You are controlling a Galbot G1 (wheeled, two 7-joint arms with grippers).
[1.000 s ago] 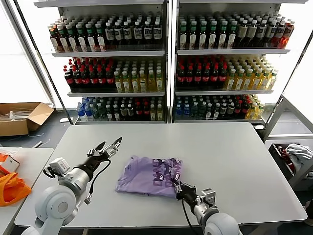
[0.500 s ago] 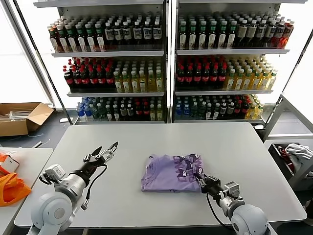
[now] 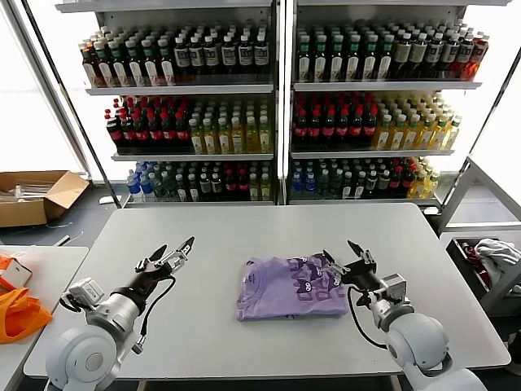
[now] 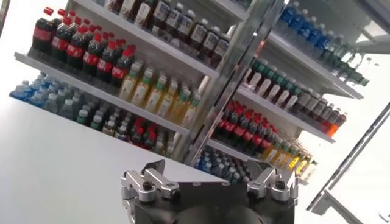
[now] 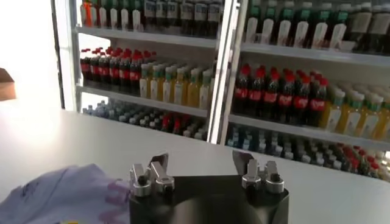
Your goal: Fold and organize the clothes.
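T-shirt (image 3: pixel 286 287) lies folded on the table (image 3: pixel 423 269). Right end effector (image 3: pixel 348 262) stands open, empty, beside it; left end effector (image 3: pixel 167 254) open, idle. Next: inspect and tidy the fold.

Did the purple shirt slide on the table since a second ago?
Yes. The purple shirt slid toward the robot's right, from left of the shelving's centre post to below it. The right hand now stands open beside it.

I see the folded T-shirt (image 3: pixel 286 287) now nearer the tabletop's centre, and my right gripper (image 3: pixel 344 259) has let go, jaws apart.
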